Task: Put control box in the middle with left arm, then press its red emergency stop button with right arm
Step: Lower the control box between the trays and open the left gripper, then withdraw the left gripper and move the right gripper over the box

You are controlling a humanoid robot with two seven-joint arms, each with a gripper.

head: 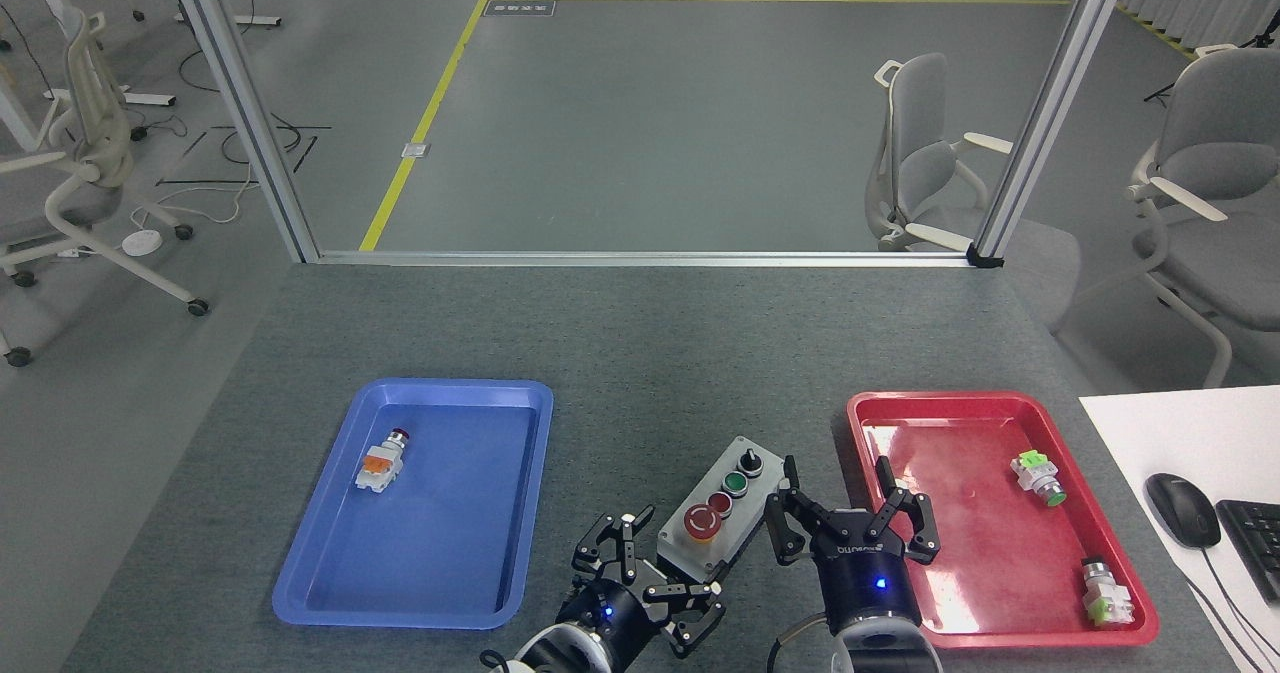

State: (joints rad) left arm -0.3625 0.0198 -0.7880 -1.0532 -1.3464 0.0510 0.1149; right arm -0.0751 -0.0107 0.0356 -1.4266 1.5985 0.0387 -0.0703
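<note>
We see the control box [716, 508] lying on the grey bench [640, 343], in the bare strip between the blue tray [300, 593] on the left and the red tray [855, 423] on the right, close to the near edge. It sits at a slant, its far end turned toward the right. Along its top run a black knob [747, 464], a green button [735, 483], a small red button [719, 502] and, nearest to us, the red emergency stop button [701, 522] on its yellow ring.

Our left tool [650, 578] is at the near left corner of the box with its fingers spread; one finger lies along the box's left side and another by its near end, though we cannot quite tell whether they touch it. Our right tool [850, 518] stands just right of the box, over the gap before the red tray, its fingers wide apart and holding nothing.

In the blue tray lies a loose red-capped switch [378, 463] with an orange-white body. The red tray holds two switches [1037, 479], one far with a green cap and one at the near right corner. A mouse [1182, 509] and a keyboard [1255, 543] rest on a white surface at the far right.
</note>
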